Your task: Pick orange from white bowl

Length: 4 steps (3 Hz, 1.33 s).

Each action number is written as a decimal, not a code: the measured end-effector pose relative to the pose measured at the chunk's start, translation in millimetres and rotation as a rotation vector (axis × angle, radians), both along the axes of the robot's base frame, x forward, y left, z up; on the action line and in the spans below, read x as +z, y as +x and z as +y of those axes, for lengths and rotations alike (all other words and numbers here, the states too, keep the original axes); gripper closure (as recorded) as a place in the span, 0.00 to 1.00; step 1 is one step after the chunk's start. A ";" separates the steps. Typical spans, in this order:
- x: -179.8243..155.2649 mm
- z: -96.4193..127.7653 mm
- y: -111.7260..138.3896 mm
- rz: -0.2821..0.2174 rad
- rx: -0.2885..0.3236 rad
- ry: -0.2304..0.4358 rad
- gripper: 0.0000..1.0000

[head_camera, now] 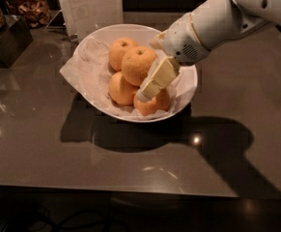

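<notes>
We see a dark, glossy table (58,163) bearing the white bowl (125,28), which is lined with crinkled paper (89,69). The robot's white arm (212,23) reaches in from the upper right. The orange (137,64) sits in the bowl atop three smaller oranges (120,88). The gripper (144,94) hangs inside the bowl, just right of the orange; whether it is parted or closed, we cannot tell.

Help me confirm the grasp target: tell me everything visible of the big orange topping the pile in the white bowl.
The orange is round and dull yellow-orange, with pitted skin and a small dark stem dimple near its top. It sits highest in the white bowl, resting on the other oranges. The gripper is low at its right side in the view, overlapping its edge; contact cannot be confirmed.
</notes>
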<state>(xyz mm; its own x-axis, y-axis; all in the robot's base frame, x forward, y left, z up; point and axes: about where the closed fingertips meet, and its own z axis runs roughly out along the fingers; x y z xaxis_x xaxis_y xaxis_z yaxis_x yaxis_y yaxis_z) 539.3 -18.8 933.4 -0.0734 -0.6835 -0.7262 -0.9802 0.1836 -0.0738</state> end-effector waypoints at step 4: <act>-12.9 10.0 13.1 0.013 -0.042 0.055 0.42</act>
<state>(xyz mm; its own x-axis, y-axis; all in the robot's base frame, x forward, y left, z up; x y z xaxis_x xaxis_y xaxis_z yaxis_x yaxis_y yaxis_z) 552.4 -8.7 920.5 -0.1112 -0.6389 -0.7612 -0.9723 0.2285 -0.0497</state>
